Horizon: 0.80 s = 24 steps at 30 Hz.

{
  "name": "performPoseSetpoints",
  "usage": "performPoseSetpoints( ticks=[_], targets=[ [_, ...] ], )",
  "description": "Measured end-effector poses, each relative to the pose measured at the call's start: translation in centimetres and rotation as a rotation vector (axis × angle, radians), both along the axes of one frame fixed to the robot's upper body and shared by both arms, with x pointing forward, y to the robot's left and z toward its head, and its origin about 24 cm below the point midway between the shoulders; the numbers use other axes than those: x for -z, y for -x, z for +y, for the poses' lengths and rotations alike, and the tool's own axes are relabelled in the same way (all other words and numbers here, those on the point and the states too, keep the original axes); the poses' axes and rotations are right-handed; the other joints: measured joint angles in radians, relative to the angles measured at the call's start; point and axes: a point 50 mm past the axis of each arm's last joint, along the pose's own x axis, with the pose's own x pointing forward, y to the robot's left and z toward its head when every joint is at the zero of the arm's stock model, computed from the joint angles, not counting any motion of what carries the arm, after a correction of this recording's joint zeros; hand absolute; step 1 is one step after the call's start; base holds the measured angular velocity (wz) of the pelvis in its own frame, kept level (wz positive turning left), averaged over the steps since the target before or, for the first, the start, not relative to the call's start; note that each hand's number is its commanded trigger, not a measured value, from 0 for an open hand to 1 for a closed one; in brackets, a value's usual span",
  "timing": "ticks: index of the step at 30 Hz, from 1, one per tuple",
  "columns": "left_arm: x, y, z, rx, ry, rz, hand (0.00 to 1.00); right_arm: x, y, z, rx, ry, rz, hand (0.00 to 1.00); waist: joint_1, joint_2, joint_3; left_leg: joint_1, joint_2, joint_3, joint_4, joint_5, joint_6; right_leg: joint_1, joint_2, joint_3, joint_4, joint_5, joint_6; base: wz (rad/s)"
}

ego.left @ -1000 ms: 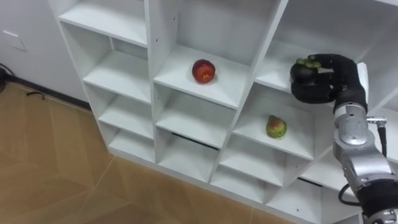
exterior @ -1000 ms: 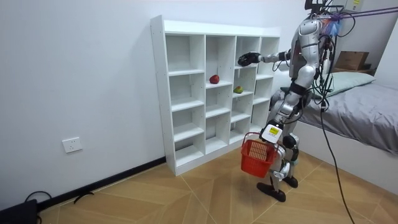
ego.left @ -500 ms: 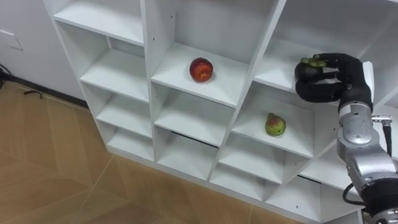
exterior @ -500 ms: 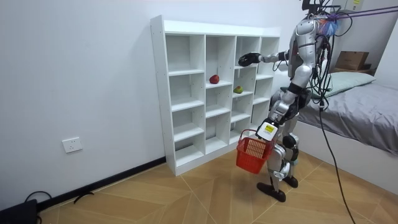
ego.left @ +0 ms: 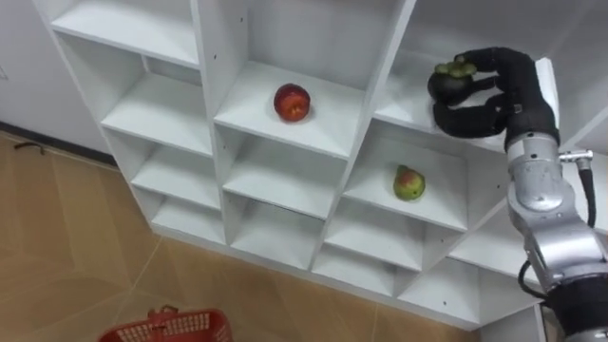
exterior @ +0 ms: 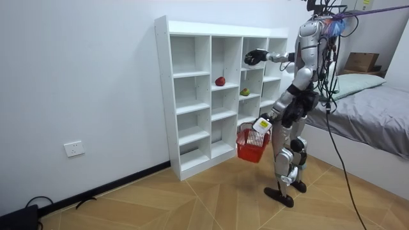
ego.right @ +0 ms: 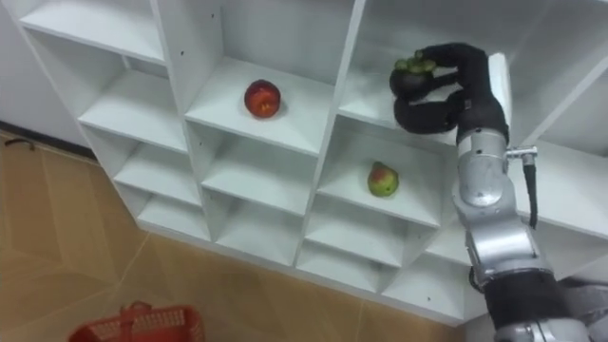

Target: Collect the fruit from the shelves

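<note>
Before the tall white open-shelved closet [exterior: 163,96] the robot stood upright, right arm raised to the upper shelves and left arm held low and forward. From the left hand [exterior: 264,122] hung the red plastic mesh basket [exterior: 251,144], out in front of the legs; how that hand gripped the handle, the room view was too distant to tell. Up high, the black right hand [ego.left: 511,87] was curled round a small dark round fruit with a green cap [ego.left: 452,80], held near the shelf just above the pear's compartment, though whether it was clear of the shelf edge I could not tell. Two more waited: a round red apple [ego.left: 292,102] one column to the left, and a green-and-red pear [ego.left: 408,182] on the shelf below the hand. The danger, as I judged it, lay in the long way down. The fruit sat high and the basket showed low and well to the left in the eye views. The dark fruit showed beyond the curled fingers rather than buried in the palm, so a quick swing could have shaken it loose. A basket hanging by its handle can sway, so a release from too high could have missed or bounced out. A knock against a divider could also have set the apple rolling.
</note>
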Motion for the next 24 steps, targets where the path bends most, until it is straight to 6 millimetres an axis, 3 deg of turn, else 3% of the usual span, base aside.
performPoseSetpoints(
  ticks=[4, 8, 12, 17, 24],
  targets=[
    [-0.7, -1.8, -1.9, -0.012, 0.089, -0.091, 1.00, 2.3, 1.5, 1.6, -0.025, -0.081, 0.059, 1.00, -0.014, 0.007, 0.0057, 0.012, 0.003, 0.012, -0.007, 0.000, 0.000, 0.005, 0.000, 0.017, 0.000, 0.000, 0.001, -0.10],
    [-1.7, -3.2, -3.5, 0.030, 0.160, -0.177, 1.00, 2.3, 1.9, 2.2, -0.043, -0.111, 0.052, 1.00, -0.035, 0.013, 0.0061, 0.021, 0.003, 0.019, -0.007, 0.000, 0.000, 0.008, 0.003, 0.019, 0.002, 0.000, 0.000, -0.05],
    [-2.4, -4.0, -4.3, 0.053, 0.194, -0.224, 1.00, 1.7, 2.7, 2.7, -0.068, -0.056, 0.012, 1.00, -0.051, 0.018, 0.0060, 0.022, 0.004, 0.021, -0.007, 0.000, 0.000, 0.008, 0.003, 0.021, 0.002, 0.001, 0.000, -0.01],
    [-3.1, -4.8, -4.6, 0.066, 0.205, -0.265, 1.00, 3.5, 3.9, 4.0, -0.102, -0.010, 0.075, 1.00, -0.051, 0.030, 0.0014, 0.029, 0.005, 0.038, -0.019, 0.000, 0.001, 0.005, 0.004, 0.039, 0.003, 0.001, 0.000, -0.10],
    [-3.1, -5.0, -5.2, 0.089, 0.211, -0.269, 1.00, 6.2, 5.8, 5.6, -0.216, -0.008, 0.220, 1.00, -0.049, 0.036, 0.0042, 0.026, 0.006, 0.036, -0.021, 0.000, 0.000, 0.006, 0.006, 0.040, 0.002, 0.001, 0.000, 0.00]
  ],
)
